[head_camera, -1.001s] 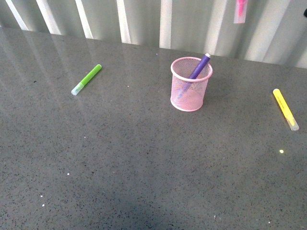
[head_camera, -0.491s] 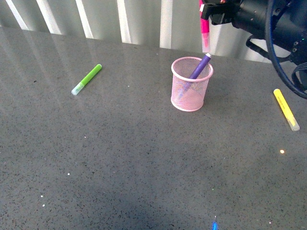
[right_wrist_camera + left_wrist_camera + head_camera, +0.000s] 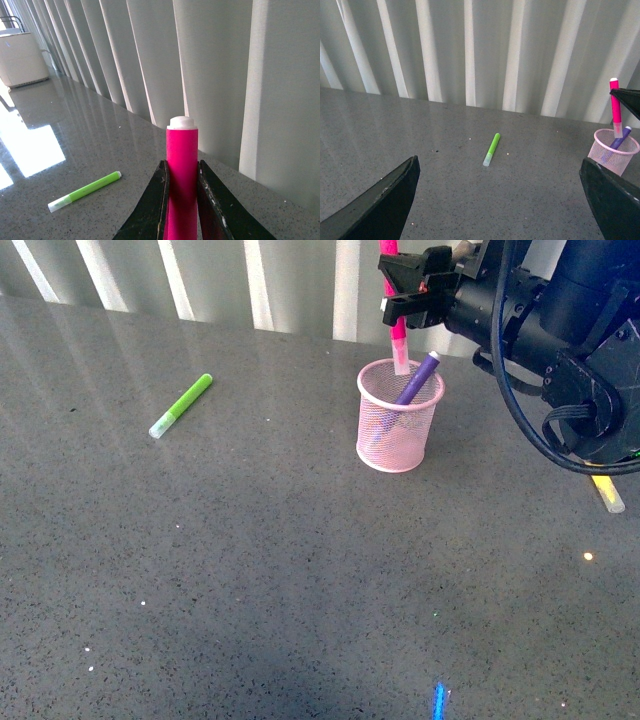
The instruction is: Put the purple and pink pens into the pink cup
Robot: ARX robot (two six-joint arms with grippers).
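The right fingers (image 3: 152, 210) clamp the magenta-pink marker pen (image 3: 397, 338) upright, its pale cap pointing down just at the rim of the round pale pink wire-mesh cup (image 3: 398, 435) on the grey speckled worktop (image 3: 250, 570). The dark purple marker pen (image 3: 415, 380) leans inside that cup. The left fingers (image 3: 385, 205) are spread wide.

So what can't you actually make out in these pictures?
Lower end of the pink pen: right wrist view, cut off by the picture edge, between the fingers of the right gripper.
Most of the yellow pen: front view, hidden behind the right arm.
Lower end of the purple pen: front view, blurred behind the mesh of the pink cup.
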